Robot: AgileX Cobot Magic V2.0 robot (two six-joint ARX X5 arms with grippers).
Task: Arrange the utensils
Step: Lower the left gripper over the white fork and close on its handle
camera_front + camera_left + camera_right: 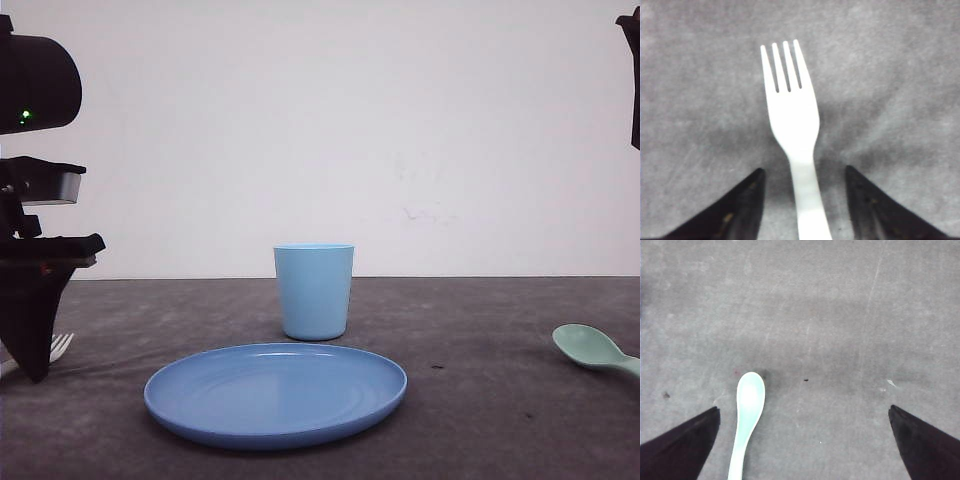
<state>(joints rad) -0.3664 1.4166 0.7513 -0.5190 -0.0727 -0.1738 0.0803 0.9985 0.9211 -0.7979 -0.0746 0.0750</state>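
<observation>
Small white plastic four-tined fork [794,130] lies btwn spread left gripper [804,200] fingers, low over table; mint-green plastic spoon [747,415] inside wide-open right gripper [804,440], nearer one finger

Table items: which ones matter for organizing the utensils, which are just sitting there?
Part of the job:
- white fork, on the table between the open fingers of the left gripper
- mint-green spoon, on the table close to one finger of the open right gripper

Just there:
- light blue cup, upright behind the plate
- blue plate, nothing on it
</observation>
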